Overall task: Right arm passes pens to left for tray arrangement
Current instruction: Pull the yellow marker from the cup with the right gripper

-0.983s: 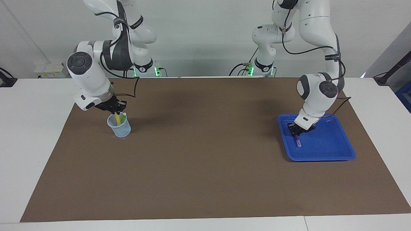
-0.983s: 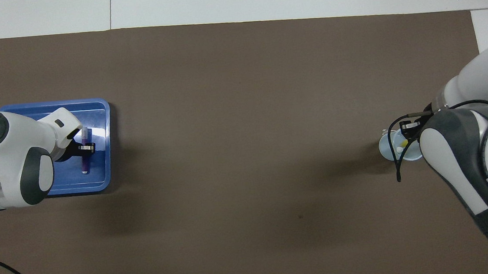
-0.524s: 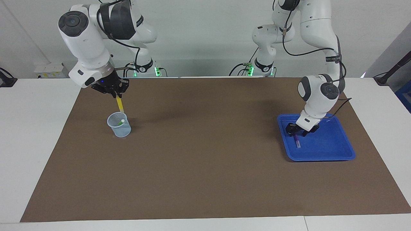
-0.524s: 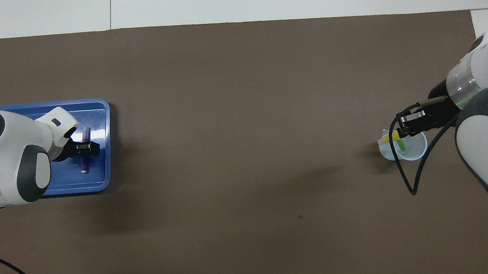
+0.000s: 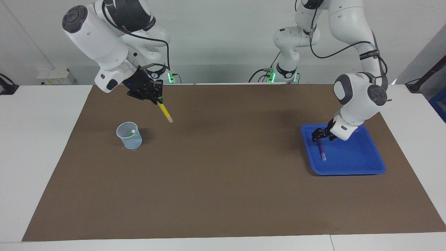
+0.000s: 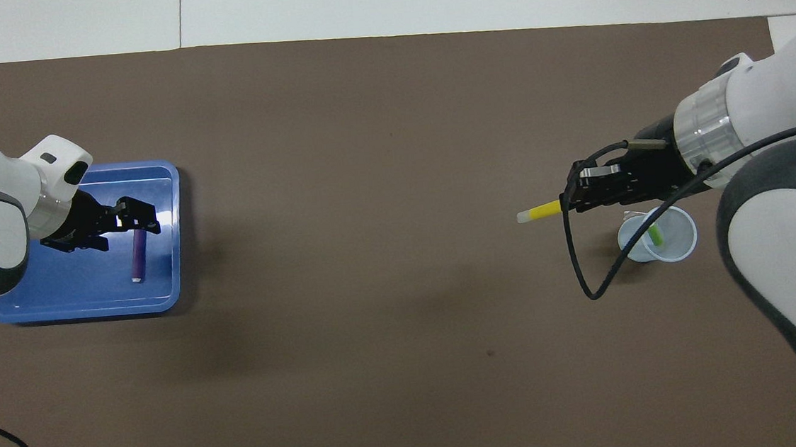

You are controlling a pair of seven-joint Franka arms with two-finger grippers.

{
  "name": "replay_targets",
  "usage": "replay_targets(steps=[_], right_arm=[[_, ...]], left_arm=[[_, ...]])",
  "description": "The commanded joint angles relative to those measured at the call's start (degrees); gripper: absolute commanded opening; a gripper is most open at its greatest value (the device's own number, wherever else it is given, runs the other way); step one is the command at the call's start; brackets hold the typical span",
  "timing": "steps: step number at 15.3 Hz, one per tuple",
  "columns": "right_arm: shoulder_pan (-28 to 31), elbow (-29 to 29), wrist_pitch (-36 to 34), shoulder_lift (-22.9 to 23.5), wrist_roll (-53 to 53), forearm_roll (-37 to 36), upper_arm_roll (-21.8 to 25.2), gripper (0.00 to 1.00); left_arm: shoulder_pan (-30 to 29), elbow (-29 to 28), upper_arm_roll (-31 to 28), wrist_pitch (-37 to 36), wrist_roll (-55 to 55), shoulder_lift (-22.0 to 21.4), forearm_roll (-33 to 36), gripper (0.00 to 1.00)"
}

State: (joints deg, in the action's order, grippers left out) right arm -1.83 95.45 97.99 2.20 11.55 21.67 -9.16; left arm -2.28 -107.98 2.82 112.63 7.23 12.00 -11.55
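My right gripper (image 5: 154,98) (image 6: 570,202) is shut on the yellow pen (image 5: 164,111) (image 6: 539,211) and holds it tilted in the air over the brown mat, beside the mesh cup. The green pen (image 5: 131,132) (image 6: 654,234) stands in the pale blue mesh cup (image 5: 129,136) (image 6: 657,235). The purple pen (image 5: 322,152) (image 6: 137,257) lies in the blue tray (image 5: 362,164) (image 6: 56,304) at the left arm's end. My left gripper (image 5: 317,134) (image 6: 138,217) is open over the tray, just above the purple pen's end and apart from it.
A brown mat (image 5: 223,174) covers the table's middle between cup and tray. A black cable (image 6: 590,272) loops from the right wrist over the mat beside the cup. White table edge (image 5: 35,139) surrounds the mat.
My right gripper lifted the yellow pen out of the cup and carried it toward the table's middle, tilting it. My left gripper let go of the purple pen and rose off it.
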Motion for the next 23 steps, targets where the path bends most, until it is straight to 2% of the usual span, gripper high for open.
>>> replay_targets(steps=[1, 4, 9, 11, 15, 19, 23], right_arm=[[-2.6, 2.9, 6.1, -1.0, 5.8, 4.2, -0.2, 0.0], [-6.2, 3.2, 12.5, -0.9, 15.5, 7.8, -0.2, 0.0], [-12.8, 9.6, 27.6, -2.6, 26.1, 10.0, -0.2, 0.0], [-14.7, 11.1, 31.2, -3.2, 28.7, 10.7, -0.2, 0.0], [-20.8, 14.8, 43.8, -3.3, 35.2, 10.7, -0.2, 0.0], [-24.6, 15.6, 45.9, -3.3, 35.3, 10.7, -0.2, 0.0], [-25.2, 15.7, 45.4, -3.1, 30.9, 10.6, -0.3, 0.0]], left_arm=[[0.1, 3.8, 0.1, -5.9, 10.1, -0.9, -6.8, 0.96], [0.3, 4.1, 0.8, -7.9, 22.5, -3.1, -15.4, 0.95], [0.6, 4.1, 3.0, -9.1, 42.1, -5.2, -28.4, 0.93], [0.7, 4.0, 3.8, -9.1, 47.2, -6.0, -32.5, 0.93], [0.7, 3.0, 5.9, -8.3, 52.0, -6.7, -39.6, 0.93], [1.1, 0.1, 6.1, -7.6, 52.9, -8.4, -47.5, 0.9], [4.7, -4.2, 6.1, -3.0, 52.7, -10.2, -50.9, 0.88]])
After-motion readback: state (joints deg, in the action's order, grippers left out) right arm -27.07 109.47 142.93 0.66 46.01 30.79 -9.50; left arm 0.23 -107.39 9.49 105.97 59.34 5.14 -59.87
